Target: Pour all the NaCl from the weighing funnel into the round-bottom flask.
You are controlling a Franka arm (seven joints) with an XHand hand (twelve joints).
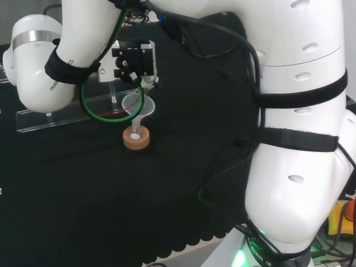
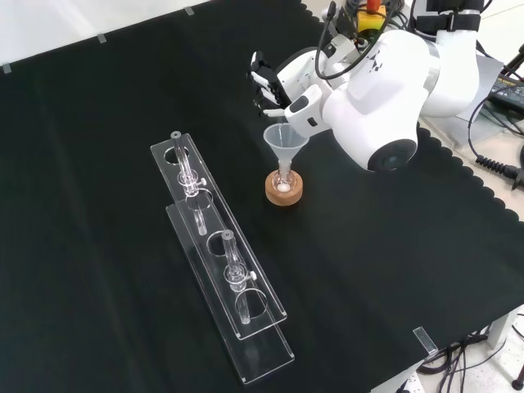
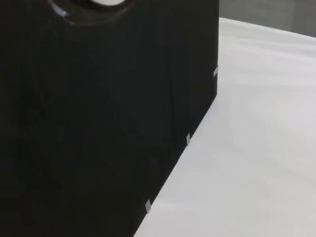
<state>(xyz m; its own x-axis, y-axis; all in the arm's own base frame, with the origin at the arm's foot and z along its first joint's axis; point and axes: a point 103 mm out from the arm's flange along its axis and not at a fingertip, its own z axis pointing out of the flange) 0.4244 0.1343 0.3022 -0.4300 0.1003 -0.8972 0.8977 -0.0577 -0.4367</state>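
A round-bottom flask (image 2: pixel 283 183) sits in a cork ring (image 2: pixel 284 193) on the black cloth, with white powder at its bottom (image 1: pixel 136 136). A clear funnel (image 2: pixel 285 140) stands in the flask's neck. The black and white hand (image 2: pixel 268 82) hovers just above the funnel's mouth, between it and the arm's big white link. In the head view the hand (image 1: pixel 135 60) has its fingers curled on a small clear weighing funnel (image 1: pixel 148 82), tilted with its tip down at the funnel (image 1: pixel 137 105). What the weighing funnel holds is too small to tell.
A long clear rack (image 2: pixel 219 255) with glass tubes lies left of the flask in the front view and behind it in the head view (image 1: pixel 67 113). A green cable (image 1: pixel 88 105) loops beside the hand. The cloth's edge (image 3: pixel 187 140) borders a white surface.
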